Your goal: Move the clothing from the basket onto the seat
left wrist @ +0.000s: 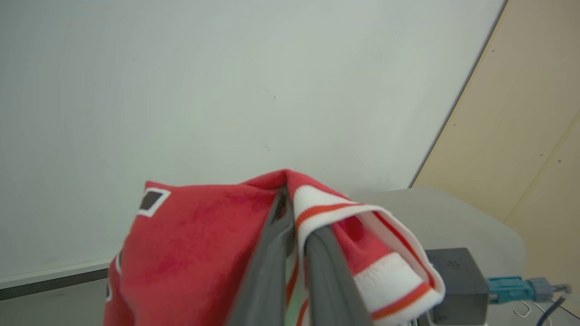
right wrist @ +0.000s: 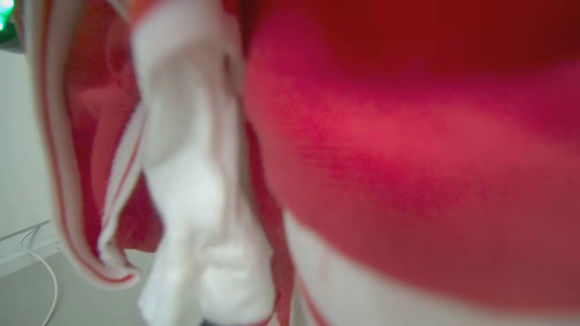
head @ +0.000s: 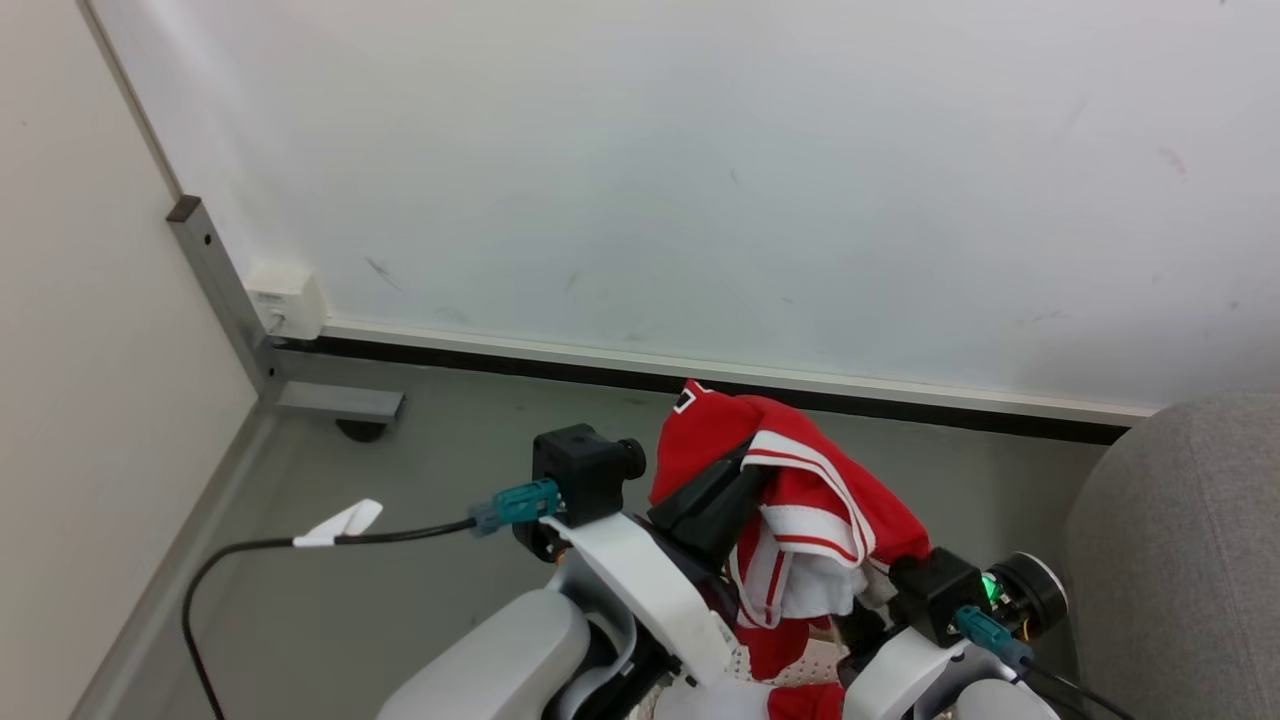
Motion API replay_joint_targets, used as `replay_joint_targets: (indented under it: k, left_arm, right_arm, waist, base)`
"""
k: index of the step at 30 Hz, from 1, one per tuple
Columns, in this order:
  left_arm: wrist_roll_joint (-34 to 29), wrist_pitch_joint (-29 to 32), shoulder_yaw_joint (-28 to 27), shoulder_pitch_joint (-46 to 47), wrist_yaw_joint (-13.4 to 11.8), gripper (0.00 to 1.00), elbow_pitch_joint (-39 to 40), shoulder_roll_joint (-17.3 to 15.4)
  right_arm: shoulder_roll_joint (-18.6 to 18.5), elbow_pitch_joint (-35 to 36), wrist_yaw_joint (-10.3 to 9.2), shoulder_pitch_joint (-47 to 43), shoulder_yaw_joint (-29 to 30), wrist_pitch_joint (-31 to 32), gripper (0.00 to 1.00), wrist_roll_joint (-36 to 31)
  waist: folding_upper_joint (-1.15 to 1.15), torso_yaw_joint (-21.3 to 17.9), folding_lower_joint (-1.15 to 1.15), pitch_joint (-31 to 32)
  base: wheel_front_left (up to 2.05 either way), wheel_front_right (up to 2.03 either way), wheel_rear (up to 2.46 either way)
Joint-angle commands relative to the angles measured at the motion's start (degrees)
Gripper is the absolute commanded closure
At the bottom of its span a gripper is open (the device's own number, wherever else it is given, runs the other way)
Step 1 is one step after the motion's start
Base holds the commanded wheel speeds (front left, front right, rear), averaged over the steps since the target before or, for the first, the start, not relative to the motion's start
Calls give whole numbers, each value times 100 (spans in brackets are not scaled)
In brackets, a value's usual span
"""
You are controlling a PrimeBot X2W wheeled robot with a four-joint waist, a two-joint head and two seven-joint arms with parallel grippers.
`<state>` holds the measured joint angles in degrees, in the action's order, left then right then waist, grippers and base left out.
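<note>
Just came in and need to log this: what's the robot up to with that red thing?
The left pincer is shut on a red-and-white sports garment, holding it up above the floor. The right wrist sits close against the hanging cloth; whether it grips is hidden. The grey seat lies to the right.

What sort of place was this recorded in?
Probably an indoor lab or test room: a bare white wall, a smooth grey floor, a metal post in the corner, and a grey upholstered seat.
</note>
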<state>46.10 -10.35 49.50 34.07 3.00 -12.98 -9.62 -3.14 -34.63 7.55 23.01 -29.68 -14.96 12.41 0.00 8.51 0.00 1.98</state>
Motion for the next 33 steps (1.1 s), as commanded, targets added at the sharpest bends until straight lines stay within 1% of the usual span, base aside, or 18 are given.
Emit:
replay_joint_targets:
  k: [1, 13, 17, 23, 24, 25, 26, 29, 33]
  left_arm:
    - [37, -14, -10, -58, 15, 100, -29, -27]
    - [71, -66, -63, -75, -56, 100, -61, -104]
    - [76, -64, -50, -100, -59, 100, -82, -122]
    - [37, -67, 7, -118, -77, 100, -100, -113]
    - [28, -55, 33, -121, -68, 63, -95, -109]
    - [3, -42, 67, -117, -35, 4, -80, -111]
    - [-31, -49, 81, -118, -39, 0, -71, -119]
    - [-89, -39, 190, -179, -26, 0, -68, -124]
    - [-153, -72, 297, -257, -2, 0, -57, -125]
  right_arm:
    - [7, -1, -12, 52, -19, -15, 100, 55]
    - [27, 142, -12, 51, 24, -16, 100, 186]
    - [28, 252, -12, -6, 130, -16, 100, 297]
    - [31, 583, -12, -226, 488, -16, 100, 584]
    - [31, 653, -12, -260, 542, -16, 100, 658]
    - [30, 722, -12, -296, 606, -16, 100, 737]
    - [29, 791, -12, -333, 702, -16, 100, 818]
    - [28, 962, -12, -411, 963, -16, 100, 1054]
    - [28, 1140, -12, -434, 1287, -16, 100, 1283]
  waist:
    - [0, 6, 0, -1]
    - [0, -117, 0, -48]
    - [0, -153, 0, -51]
    - [0, -226, 0, -70]
    - [0, -252, 0, -80]
    - [0, -282, 0, -91]
    - [0, -315, 0, -102]
    - [0, -453, 0, -133]
    - [0, -737, 0, -169]
  base:
    - [0, 0, 0]
    - [0, 0, 0]
    - [0, 0, 0]
    - [0, 0, 0]
    - [0, 0, 0]
    - [0, 0, 0]
    - [0, 0, 0]
    - [0, 0, 0]
    - [0, 0, 0]
